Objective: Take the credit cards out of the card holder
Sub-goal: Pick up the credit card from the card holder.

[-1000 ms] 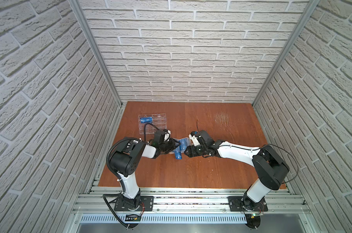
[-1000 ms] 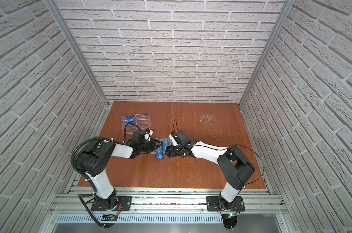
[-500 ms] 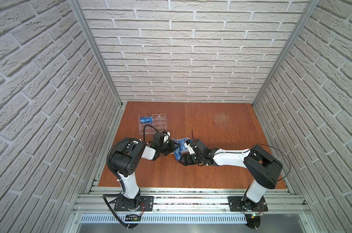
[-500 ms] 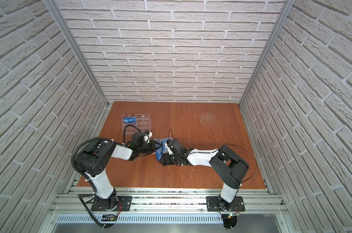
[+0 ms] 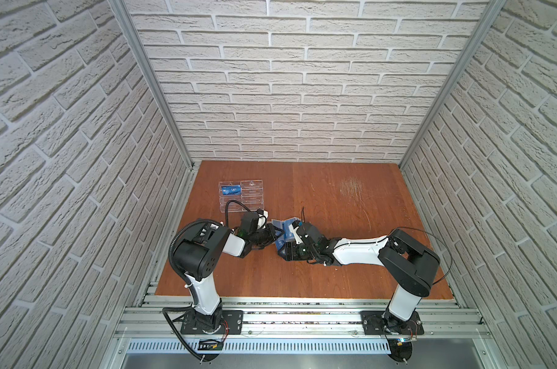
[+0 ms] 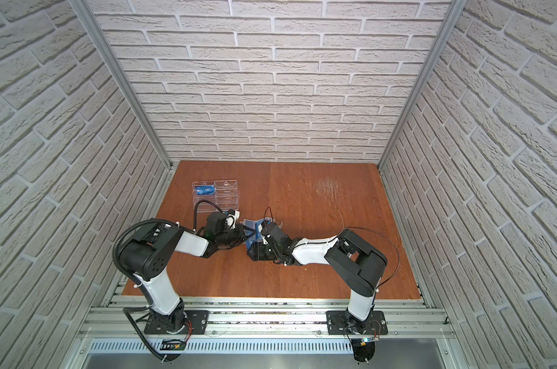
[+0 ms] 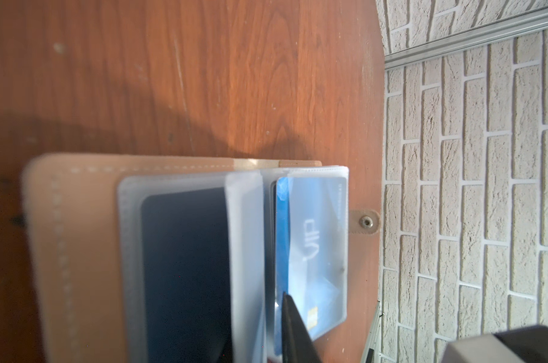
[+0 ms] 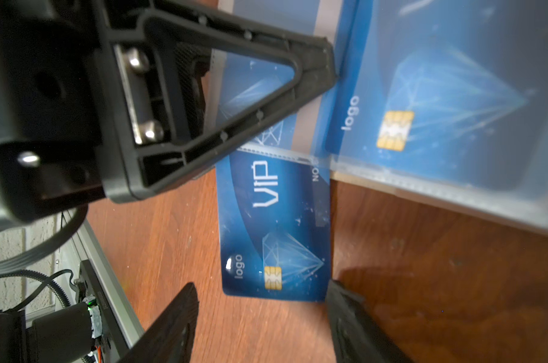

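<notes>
The tan leather card holder (image 7: 84,239) lies open on the table, seen in both top views (image 5: 286,225) (image 6: 254,226). My left gripper (image 5: 274,234) is shut on one of its clear sleeve pages; one dark finger (image 7: 294,333) presses beside a sleeved blue credit card (image 7: 313,245). Another blue credit card (image 8: 276,239) sticks about halfway out of a sleeve onto the wood. My right gripper (image 8: 263,314) is open, its fingertips just short of that card's free end. More sleeved credit cards (image 8: 439,103) lie beside it.
A clear acrylic rack (image 5: 248,199) stands behind the left arm with one blue card (image 5: 232,190) in its top slot. Brick walls close three sides, and a metal rail (image 5: 296,314) runs along the front edge.
My right arm has swung down and to the left, bringing its gripper to the near side of the card holder. The left gripper has stayed at the holder and closed slightly.
</notes>
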Controlling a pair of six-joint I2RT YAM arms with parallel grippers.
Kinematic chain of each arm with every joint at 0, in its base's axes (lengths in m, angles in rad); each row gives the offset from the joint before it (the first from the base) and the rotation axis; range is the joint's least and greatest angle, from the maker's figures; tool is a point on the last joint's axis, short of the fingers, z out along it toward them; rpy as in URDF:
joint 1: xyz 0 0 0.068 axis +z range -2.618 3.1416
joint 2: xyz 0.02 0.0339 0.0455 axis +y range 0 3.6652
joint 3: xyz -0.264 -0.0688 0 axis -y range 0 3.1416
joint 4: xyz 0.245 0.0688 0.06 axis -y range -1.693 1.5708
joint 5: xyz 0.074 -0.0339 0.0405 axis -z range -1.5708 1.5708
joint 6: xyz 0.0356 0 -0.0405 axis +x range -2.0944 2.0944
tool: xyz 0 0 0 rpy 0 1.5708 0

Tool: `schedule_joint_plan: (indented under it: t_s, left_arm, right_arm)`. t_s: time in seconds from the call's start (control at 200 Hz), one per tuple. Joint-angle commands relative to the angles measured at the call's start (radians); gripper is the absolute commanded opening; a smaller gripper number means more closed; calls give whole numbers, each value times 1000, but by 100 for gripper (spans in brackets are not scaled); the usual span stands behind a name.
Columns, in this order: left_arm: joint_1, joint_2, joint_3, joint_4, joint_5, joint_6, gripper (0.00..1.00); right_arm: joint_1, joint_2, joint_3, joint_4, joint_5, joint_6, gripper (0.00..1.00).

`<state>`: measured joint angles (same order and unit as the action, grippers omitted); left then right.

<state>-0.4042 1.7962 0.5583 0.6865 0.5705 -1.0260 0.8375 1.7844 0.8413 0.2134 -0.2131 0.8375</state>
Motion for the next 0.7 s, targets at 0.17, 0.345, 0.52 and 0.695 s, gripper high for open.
schedule_joint_plan:
  t_s: [0.17,0.345,0.52,0.695]
  left_arm:
    - [14,-8,-44,34,-1,-3,19]
    - [21,-8,-62,43,1,0,19]
    - [37,-8,-78,50,9,4,13]
    - [63,-23,-103,53,22,10,13]
  right_arm:
    - [21,70,19,27,52,58,65]
    - [29,101,28,51,67,77,62]
    - [29,103,29,49,76,76,61]
    - [24,102,42,17,91,59,62]
